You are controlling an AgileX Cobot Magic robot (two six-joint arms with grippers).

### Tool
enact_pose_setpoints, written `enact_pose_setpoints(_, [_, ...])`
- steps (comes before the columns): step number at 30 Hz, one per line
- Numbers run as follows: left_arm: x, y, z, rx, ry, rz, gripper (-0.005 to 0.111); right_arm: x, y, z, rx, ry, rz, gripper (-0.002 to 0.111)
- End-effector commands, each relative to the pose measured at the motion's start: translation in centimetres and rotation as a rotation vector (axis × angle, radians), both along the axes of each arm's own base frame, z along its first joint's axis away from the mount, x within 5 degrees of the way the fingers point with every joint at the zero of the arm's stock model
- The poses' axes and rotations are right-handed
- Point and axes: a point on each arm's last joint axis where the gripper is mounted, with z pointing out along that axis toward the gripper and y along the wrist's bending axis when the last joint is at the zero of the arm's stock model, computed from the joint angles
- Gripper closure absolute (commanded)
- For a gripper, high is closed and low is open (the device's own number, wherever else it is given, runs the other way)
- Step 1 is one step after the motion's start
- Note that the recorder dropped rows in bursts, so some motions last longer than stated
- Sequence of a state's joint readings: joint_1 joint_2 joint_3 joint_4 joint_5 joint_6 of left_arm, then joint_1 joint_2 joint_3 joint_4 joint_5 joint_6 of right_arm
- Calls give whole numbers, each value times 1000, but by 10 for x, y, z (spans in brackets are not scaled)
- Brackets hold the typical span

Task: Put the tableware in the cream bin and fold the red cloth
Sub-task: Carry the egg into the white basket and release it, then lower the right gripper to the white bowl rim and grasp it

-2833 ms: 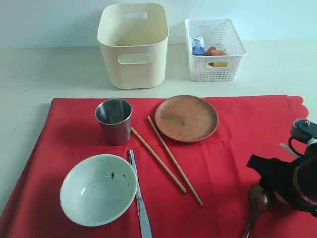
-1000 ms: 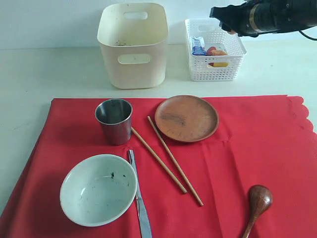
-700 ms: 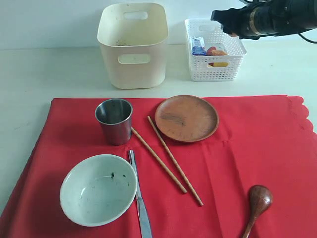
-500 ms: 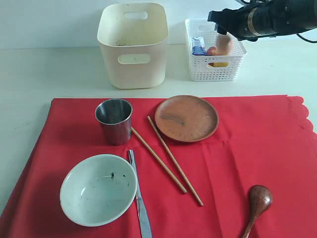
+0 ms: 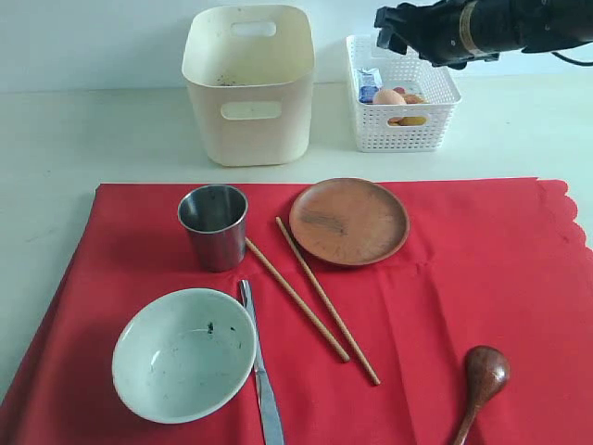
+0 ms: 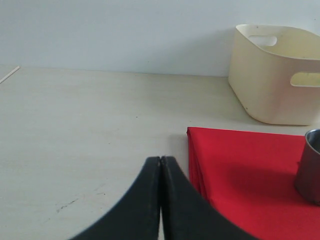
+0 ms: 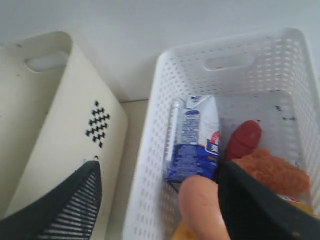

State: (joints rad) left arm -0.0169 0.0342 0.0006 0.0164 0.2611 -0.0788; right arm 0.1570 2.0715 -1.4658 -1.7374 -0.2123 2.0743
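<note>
Noted right pincer (image 5: 387, 30) gone from the near right corner of the cloth (image 5: 482, 269), where it hung by the spoon (image 5: 485, 375) earlier; now up over the basket (image 5: 408, 134). Noted egg (image 5: 388, 96) newly lying in the basket, not there a second ago. Found this pincer's jaws spread wide, pinching nothing. Seen in right wrist view: egg below them, beside a blue-and-white carton (image 7: 192, 145) and a red sausage (image 7: 242, 140). Found left pincer (image 6: 160, 159) pressed together on nothing, over bare bench (image 5: 93, 139) off the left edge of the cloth.

Found bin (image 5: 250, 130) upright at the far edge of the bench, just left of the basket, not touching it. Found cloth spread flat over the near part of the bench, scalloped edge to the right. Logged all tableware on the cloth:
- cup (image 5: 214, 227) upright toward the far left corner
- plate (image 5: 348, 221) near the far edge, about midway along, just right of the cup
- chopsticks (image 5: 298, 301) side by side on a slant, from between cup and plate toward the near edge
- bowl (image 5: 183, 354) upright toward the near left corner
- knife (image 5: 262, 371) just beside the bowl's right rim, pointing to the near edge
- spoon toward the near right corner, well apart from the rest
</note>
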Motion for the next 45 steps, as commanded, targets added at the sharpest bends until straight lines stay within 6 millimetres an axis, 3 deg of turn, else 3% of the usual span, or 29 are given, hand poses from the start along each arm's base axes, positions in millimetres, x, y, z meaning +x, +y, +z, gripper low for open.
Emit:
enact_pose_setpoints(1, [0,0,0,-1,0,-7,106,-5,1,30,14,-63,33,44])
enact_pose_setpoints(9, [0,0,0,-1,0,-7,106,-34,19,82,128,-113,277,44])
enact_pose_setpoints(14, [0,0,0,-1,0,-7,106,-45,26,92,148,-124,392,47])
enact_pose_setpoints(19, [0,0,0,-1,0,-7,106,-61,25,78,146,-69,423,63])
enact_pose_setpoints(25, [0,0,0,-1,0,-7,106,-92,20,42,112,40,435,88])
enact_pose_setpoints(33, [0,0,0,-1,0,-7,106,-139,7,19,46,113,393,106])
enact_pose_setpoints(45, [0,0,0,-1,0,-7,106,-212,-6,26,-23,71,416,108])
